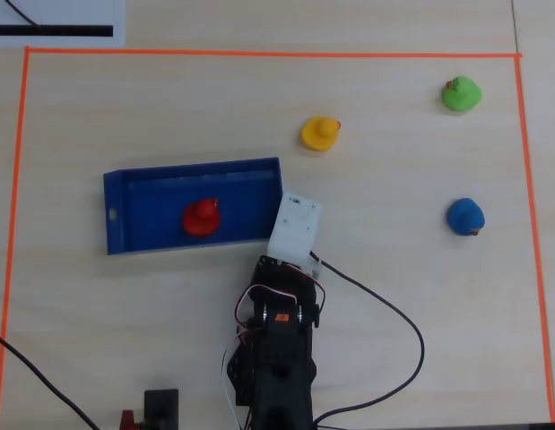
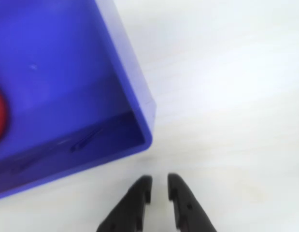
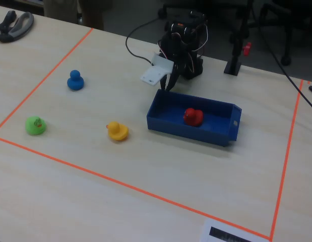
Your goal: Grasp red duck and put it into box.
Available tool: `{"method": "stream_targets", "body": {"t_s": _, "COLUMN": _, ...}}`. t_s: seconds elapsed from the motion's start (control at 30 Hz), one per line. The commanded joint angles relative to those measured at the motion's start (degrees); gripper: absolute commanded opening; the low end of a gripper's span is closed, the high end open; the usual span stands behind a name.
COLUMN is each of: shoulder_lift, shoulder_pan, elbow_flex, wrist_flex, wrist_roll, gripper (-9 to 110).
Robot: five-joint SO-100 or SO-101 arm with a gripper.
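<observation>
The red duck (image 1: 203, 217) sits inside the box (image 1: 134, 193), near its middle, standing up. The box lies a bit toward the left edge of the counter (image 1: 394, 358) in the overhead view. So the main job looks done.

The claw (image 2: 159, 186) is empty. Its two tips are almost together, with just a thin gap between them, and they hold nothing. In the wrist view it hangs over bare counter, just past a corner of the box and not touching it.

The step now looks like moving the arm away. To do it well, the claw should lift up first, then pull back toward the arm's base. It should stay clear of the box wall so the box does not slide or tip. A bump there might knock the duck over.

The yellow duck (image 1: 319, 133), the blue duck (image 1: 464, 216) and the green duck (image 1: 461, 93) sit toward the far right corner, well apart from the claw. Leave them alone.
</observation>
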Motion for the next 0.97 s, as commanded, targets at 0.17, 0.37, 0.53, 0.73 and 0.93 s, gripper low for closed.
{"method": "stream_targets", "body": {"t_s": 0.17, "shoulder_lift": -0.1, "shoulder_pan": -1.6, "elbow_flex": 2.5, "wrist_flex": -1.1, "wrist_roll": 2.1, "gripper": 0}}
{"method": "stream_targets", "body": {"t_s": 0.37, "shoulder_lift": -0.1, "shoulder_pan": -1.8, "elbow_flex": 2.5, "wrist_flex": -1.1, "wrist_roll": 3.9, "gripper": 8}}
{"method": "stream_targets", "body": {"t_s": 0.53, "shoulder_lift": -0.1, "shoulder_pan": -1.8, "elbow_flex": 2.6, "wrist_flex": -1.1, "wrist_roll": 3.8, "gripper": 8}}
{"method": "stream_targets", "body": {"t_s": 0.73, "shoulder_lift": -0.1, "shoulder_pan": -1.8, "elbow_flex": 2.6, "wrist_flex": -1.1, "wrist_roll": 3.8, "gripper": 8}}
{"method": "stream_targets", "body": {"t_s": 0.93, "shoulder_lift": -0.1, "shoulder_pan": -1.8, "elbow_flex": 2.6, "wrist_flex": -1.1, "wrist_roll": 3.8, "gripper": 8}}
